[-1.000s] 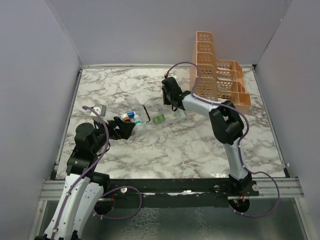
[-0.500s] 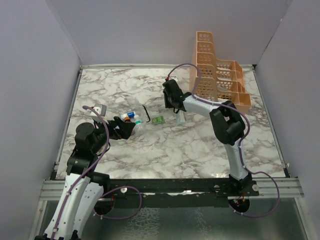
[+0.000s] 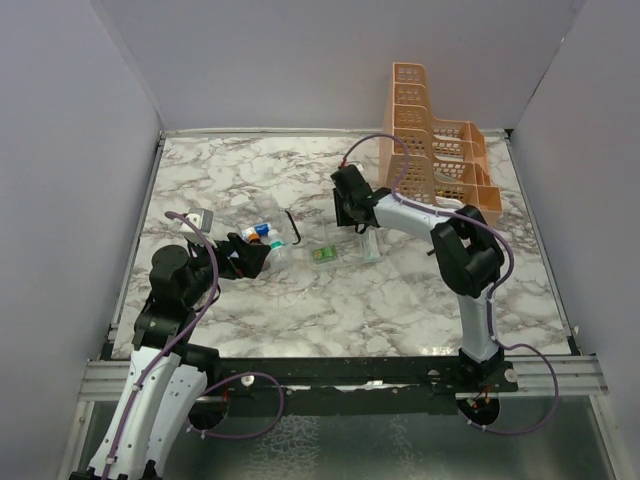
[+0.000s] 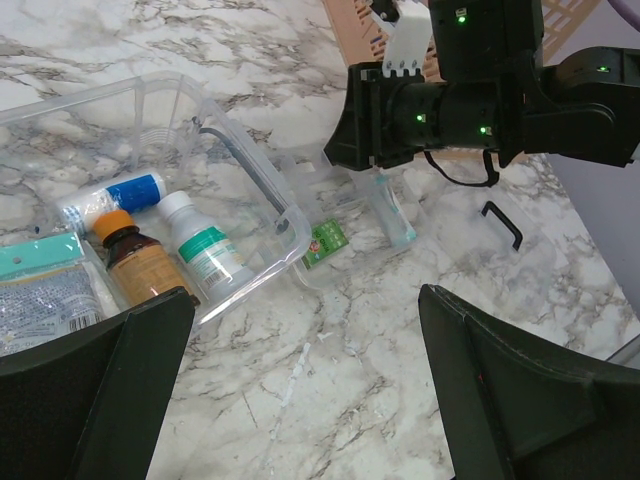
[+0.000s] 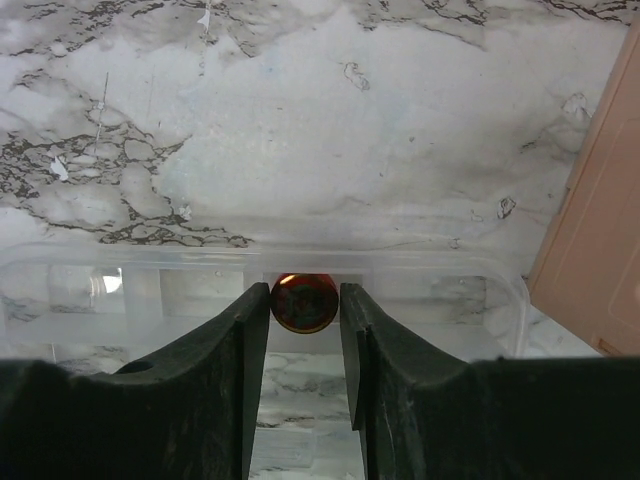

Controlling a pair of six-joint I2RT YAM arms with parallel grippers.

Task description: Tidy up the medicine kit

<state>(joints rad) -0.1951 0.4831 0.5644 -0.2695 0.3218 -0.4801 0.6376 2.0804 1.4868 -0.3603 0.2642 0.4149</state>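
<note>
The medicine kit (image 3: 268, 246) is a clear box (image 4: 250, 170) lying open by my left gripper (image 3: 250, 256). It holds a brown bottle (image 4: 140, 262), a white bottle (image 4: 205, 250) and a blue-labelled roll (image 4: 115, 195). To its right a clear compartment tray (image 3: 347, 250) lies flat with a green packet (image 4: 325, 242) in it. My right gripper (image 3: 352, 208) reaches down into that tray (image 5: 400, 262); its fingers sit tight against both sides of a small red round tin (image 5: 303, 305). The left gripper (image 4: 305, 300) hangs wide open beside the open box.
The tall orange perforated rack (image 3: 430, 150) stands at the back right, its side (image 5: 590, 220) close to the tray. A black handle (image 3: 292, 225) sticks up at the box's right end. Another black handle sits on a clear box part beyond the tray.
The clear tray lay flat under the right gripper half a second ago and still does. The right gripper has shifted slightly right. The left arm has stayed still.
</note>
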